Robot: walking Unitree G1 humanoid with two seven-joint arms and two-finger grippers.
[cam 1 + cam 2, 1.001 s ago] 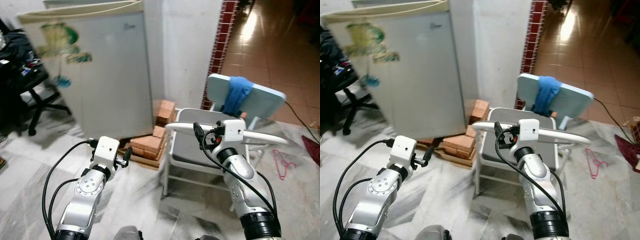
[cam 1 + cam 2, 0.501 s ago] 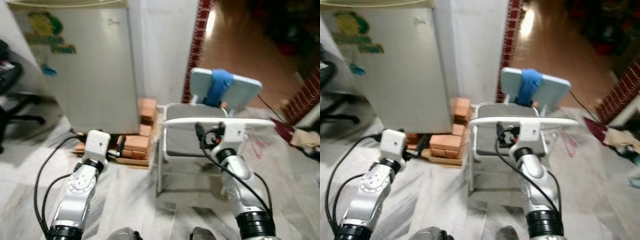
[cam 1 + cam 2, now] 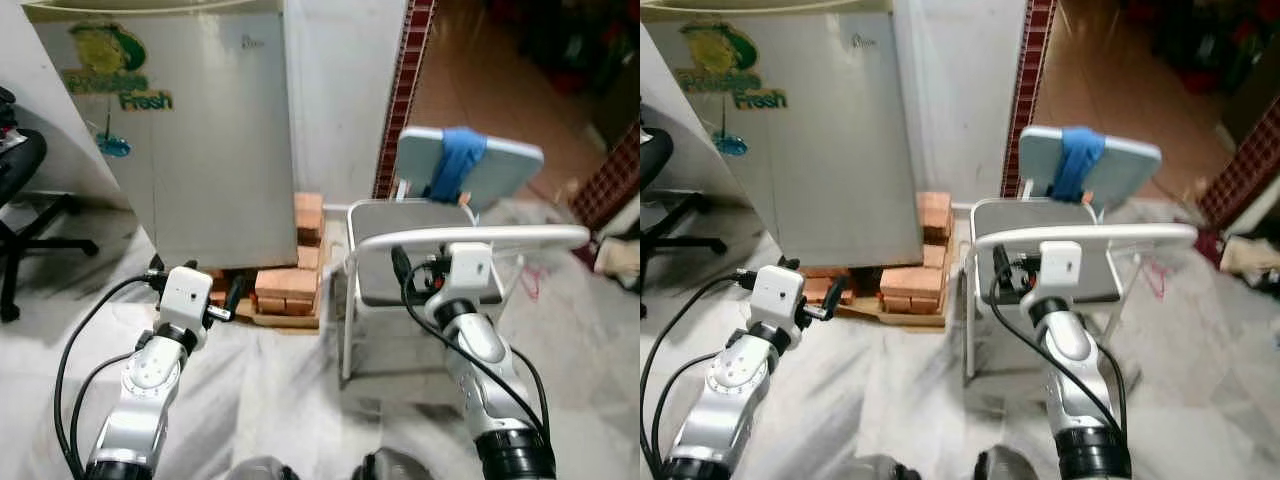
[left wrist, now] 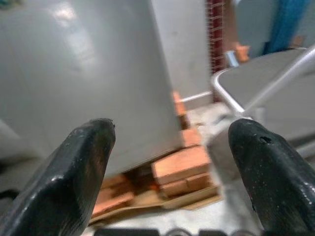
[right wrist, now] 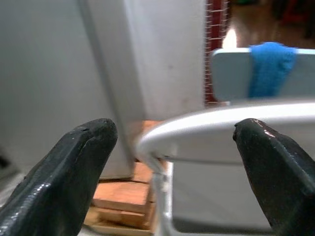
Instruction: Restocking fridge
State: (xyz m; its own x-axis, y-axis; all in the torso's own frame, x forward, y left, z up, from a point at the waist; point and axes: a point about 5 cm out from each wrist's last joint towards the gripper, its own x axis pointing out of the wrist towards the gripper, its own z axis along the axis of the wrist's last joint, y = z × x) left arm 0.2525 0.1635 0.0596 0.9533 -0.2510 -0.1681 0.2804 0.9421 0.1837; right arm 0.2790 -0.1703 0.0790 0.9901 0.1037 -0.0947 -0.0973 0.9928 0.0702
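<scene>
A small grey fridge [image 3: 200, 140] with a green "Fresh" sticker stands ahead on the left, its door closed, raised on red bricks [image 3: 290, 285]. My left gripper [image 4: 172, 132] is held low in front of the fridge's lower right corner, open, nothing between its fingers [image 3: 236, 293]. My right gripper [image 5: 174, 132] is open and empty too, held just before the white top rail [image 3: 480, 237] of a grey folding chair [image 3: 405, 275]. Neither gripper touches anything.
A blue cloth [image 3: 455, 168] hangs over the pale backrest of a second chair behind the first. A black office chair [image 3: 20, 200] stands at the far left. A red brick pillar [image 3: 402, 90] rises right of the white wall. Clothes [image 3: 615, 262] lie on the marble floor at right.
The whole picture has shifted as the camera turned and is sharper now. Both arms keep the same raised pose with open fingers.
</scene>
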